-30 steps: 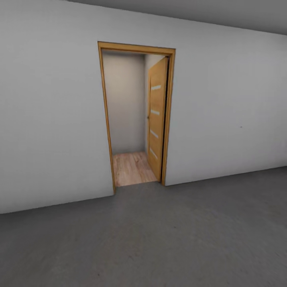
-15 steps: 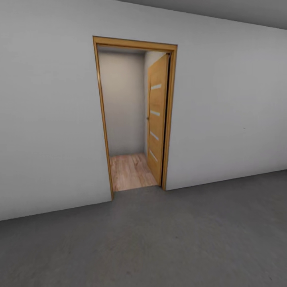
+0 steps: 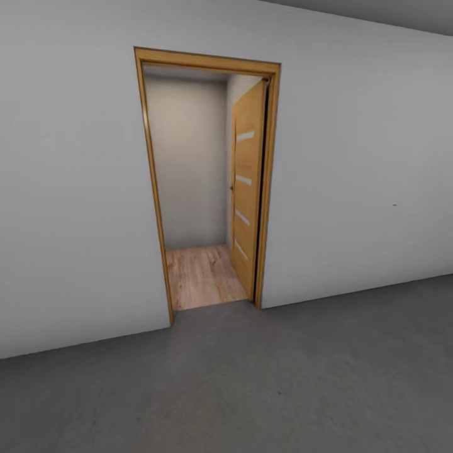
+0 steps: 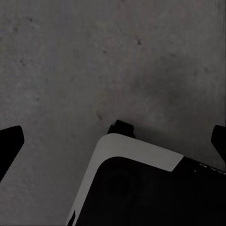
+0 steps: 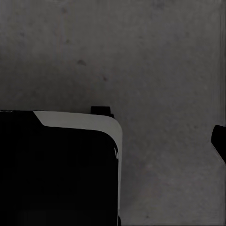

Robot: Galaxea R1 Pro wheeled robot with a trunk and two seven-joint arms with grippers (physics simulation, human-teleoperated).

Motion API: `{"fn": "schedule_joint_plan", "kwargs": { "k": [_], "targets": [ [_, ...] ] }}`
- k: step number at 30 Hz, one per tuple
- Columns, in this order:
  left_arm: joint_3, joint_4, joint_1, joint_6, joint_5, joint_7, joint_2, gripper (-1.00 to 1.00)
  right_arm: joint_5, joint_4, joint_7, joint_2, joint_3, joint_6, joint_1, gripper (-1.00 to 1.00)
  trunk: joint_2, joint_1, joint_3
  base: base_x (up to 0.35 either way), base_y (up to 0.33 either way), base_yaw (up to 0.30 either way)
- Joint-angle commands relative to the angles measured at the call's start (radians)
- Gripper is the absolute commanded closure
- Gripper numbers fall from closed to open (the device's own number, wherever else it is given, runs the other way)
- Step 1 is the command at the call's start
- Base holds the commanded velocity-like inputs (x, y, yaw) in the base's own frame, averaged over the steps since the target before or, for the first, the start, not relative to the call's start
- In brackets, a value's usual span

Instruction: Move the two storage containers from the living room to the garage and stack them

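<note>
From the head camera, a plain white-grey wall of the garage faces the robot, with a wood-framed doorway cut into it. The wooden door stands swung inward on the right side of the opening; it carries four pale horizontal strips and a small handle too tiny to make out. Past the threshold lies a light wood plank floor and a cream back wall; the rest of that room is hidden by the frame. The dark grey concrete floor runs from the wall toward the camera. No writing can be read anywhere

In the left wrist camera, the left gripper points down at the rough grey floor. Its two dark fingertips are cut off at opposite edges, spread wide with nothing between them. A black-and-white corner of the robot's base sits below; faint marks on it are illegible

In the right wrist camera, one dark fingertip shows at the edge, the other is out of frame, so I cannot tell how far the right gripper is parted. The base corner is cropped here too
</note>
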Motion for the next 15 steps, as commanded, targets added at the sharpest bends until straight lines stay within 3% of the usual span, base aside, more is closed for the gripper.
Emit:
{"fn": "schedule_joint_plan", "kwargs": {
  "k": [1,15],
  "targets": [
    [0.004,0.001,-0.001,-0.004,0.002,0.001,0.000,-1.00,-0.009,0.004,-0.001,0.000,0.009,-0.006,-0.001,-1.00,-0.001,0.001,-0.001,0.311,-0.168,0.000],
    [0.003,0.001,-0.001,0.002,-0.002,0.001,-0.001,-1.00,-0.009,0.004,-0.001,0.002,0.009,-0.005,-0.001,-1.00,-0.001,0.001,-0.001,0.306,-0.178,0.000]
  ]
}}
